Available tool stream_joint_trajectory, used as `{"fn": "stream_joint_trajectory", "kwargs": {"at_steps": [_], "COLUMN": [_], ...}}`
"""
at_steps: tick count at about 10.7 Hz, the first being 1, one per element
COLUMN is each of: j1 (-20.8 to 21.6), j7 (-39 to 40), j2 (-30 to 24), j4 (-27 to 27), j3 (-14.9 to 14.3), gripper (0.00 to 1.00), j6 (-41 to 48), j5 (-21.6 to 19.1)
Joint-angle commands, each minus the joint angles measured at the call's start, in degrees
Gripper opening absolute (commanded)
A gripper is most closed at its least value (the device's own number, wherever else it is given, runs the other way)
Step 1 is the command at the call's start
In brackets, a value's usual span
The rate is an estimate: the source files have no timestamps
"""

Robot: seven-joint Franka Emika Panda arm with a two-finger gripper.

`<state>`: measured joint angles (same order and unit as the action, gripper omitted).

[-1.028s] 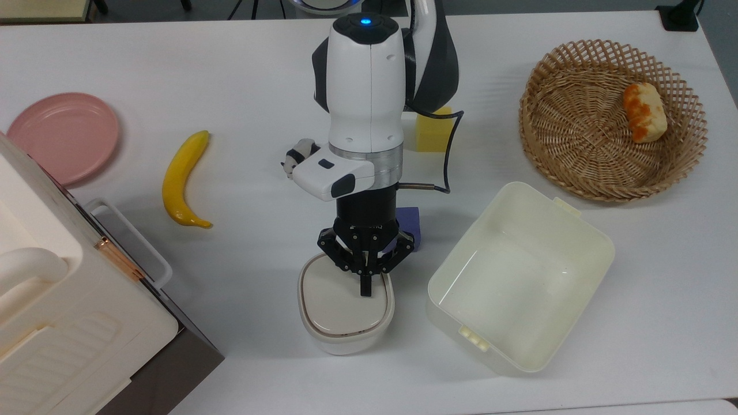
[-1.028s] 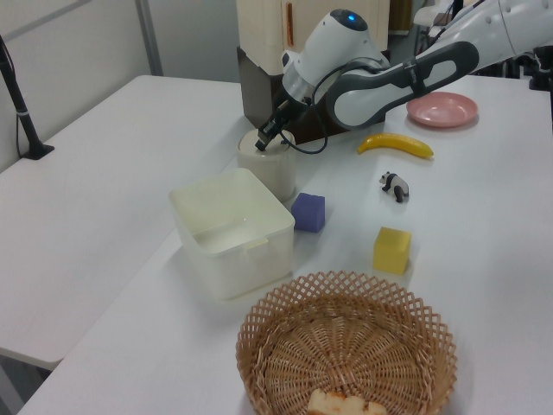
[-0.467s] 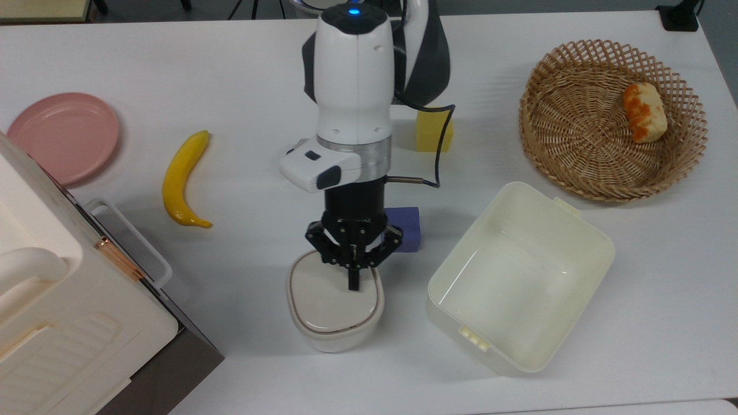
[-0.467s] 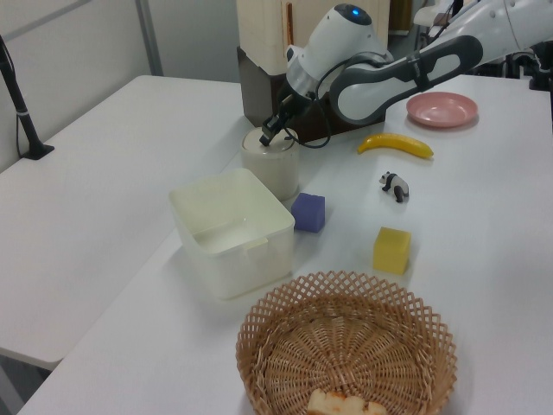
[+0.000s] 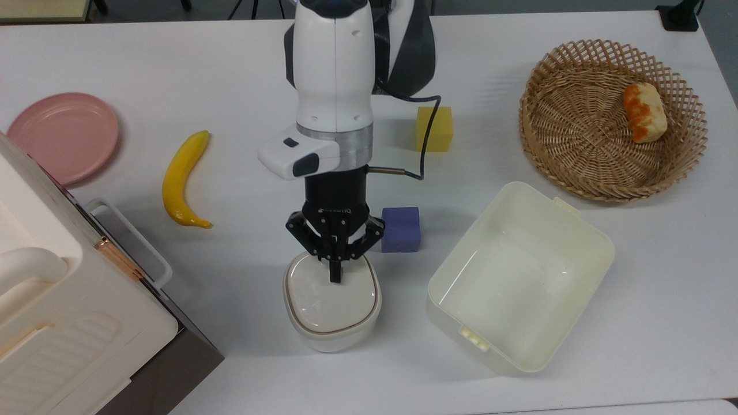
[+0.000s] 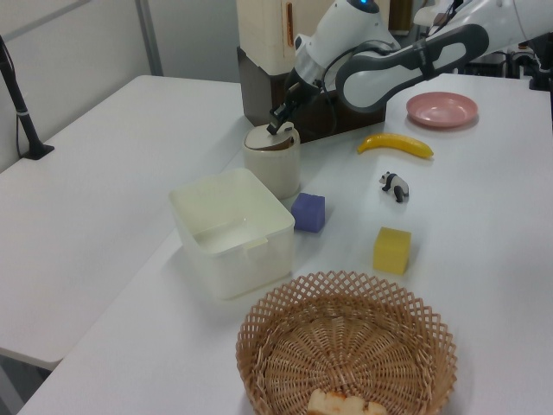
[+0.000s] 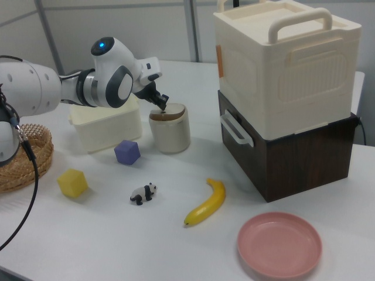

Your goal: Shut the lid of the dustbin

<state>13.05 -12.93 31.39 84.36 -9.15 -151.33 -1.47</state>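
White dustbin (image 5: 331,337): one — at the purple cube's (image 5: 400,229) 8 o'clock in the top view.
Lid (image 5: 330,300): one, tilted partly open on the bin.
Gripper (image 5: 334,277): fingers pressed together, tip at the lid's 12 o'clock edge.
Cubes: two — purple, yellow (image 5: 435,128).

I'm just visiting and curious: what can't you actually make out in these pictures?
- Lid: top view, the claw covers its far edge.
- Dustbin inside: the lid covers most of it in the left view.
- Cream box: top view, cut off by the left and bottom edges.
- Basket: left view, cut off at the bottom edge.
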Motion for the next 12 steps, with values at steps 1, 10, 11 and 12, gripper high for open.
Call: {"fn": "stream_joint_trajectory", "kwargs": {"at_steps": [1,10,11,12], "j1": [0.31,-0.56,-0.83,-1.44], "j7": [0.54,4.5,4.5,4.41], "j2": [-4.85,-5.36,-6.5,-8.78], "j4": [6.6,8.72,8.8,9.24], "j3": [-0.16,-0.16,-0.16,-0.08], "gripper": [0.0,0.0,0.0,0.0], "j6": [2.0,2.09,2.18,2.96], "j5": [-0.55,-0.81,-1.34,-1.69]}}
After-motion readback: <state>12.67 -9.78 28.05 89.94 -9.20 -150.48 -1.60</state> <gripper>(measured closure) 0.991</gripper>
